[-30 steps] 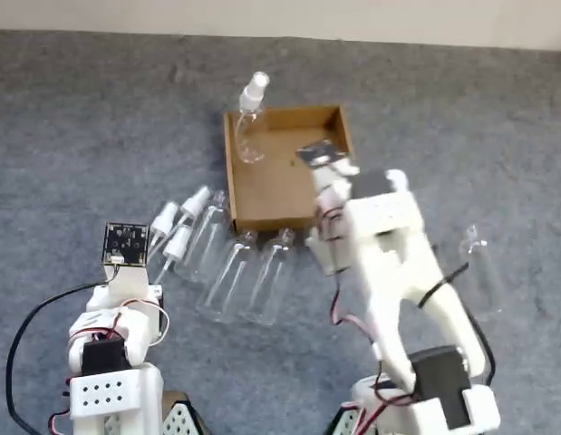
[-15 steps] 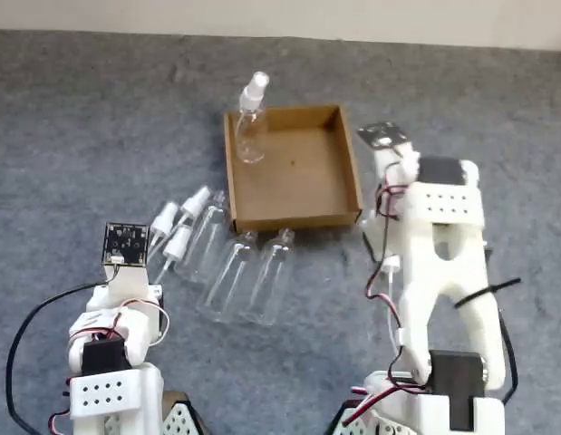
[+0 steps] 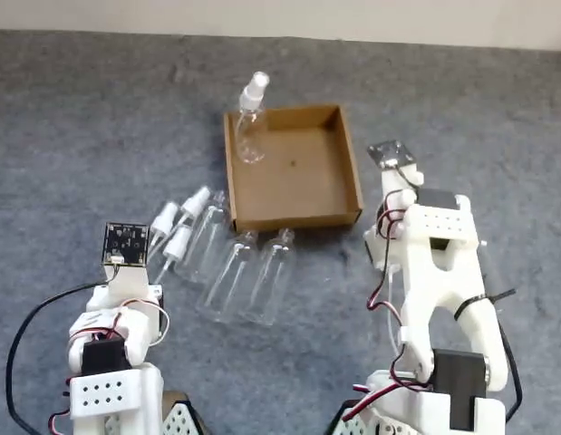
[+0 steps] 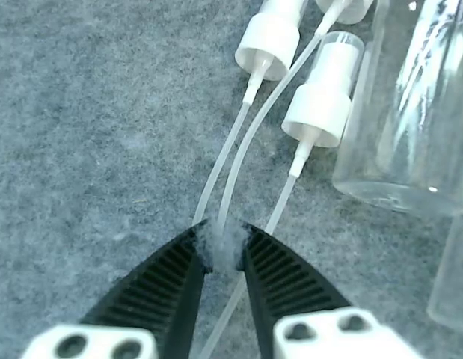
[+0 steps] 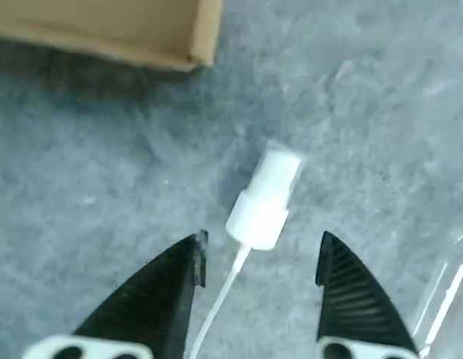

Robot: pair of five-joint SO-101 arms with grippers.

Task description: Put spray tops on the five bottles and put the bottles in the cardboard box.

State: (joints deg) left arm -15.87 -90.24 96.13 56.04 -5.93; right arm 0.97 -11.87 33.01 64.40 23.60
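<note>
From above, the cardboard box (image 3: pixel 298 181) sits mid-desk (image 3: pixel 81 109). One capped bottle (image 3: pixel 250 122) leans over its 11 o'clock corner. Three bare bottles (image 3: pixel 239 272) and three spray tops (image 3: pixel 176 227) lie at its 7 to 8 o'clock, grouped near the left arm (image 3: pixel 117 308).

Left wrist view: the left tool (image 4: pixel 224 250) is open only a slit and holds nothing, with the dip tubes (image 4: pixel 238 142) lying under it.

Right wrist view: the right tool (image 5: pixel 262 238), spread wide, straddles a loose spray top (image 5: pixel 265 198), probably lined up to grip it. A clear bottle (image 5: pixel 440 299) lies near.

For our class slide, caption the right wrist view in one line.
Open right gripper hovers over a loose spray top on grey carpet, near the cardboard box corner.
</note>
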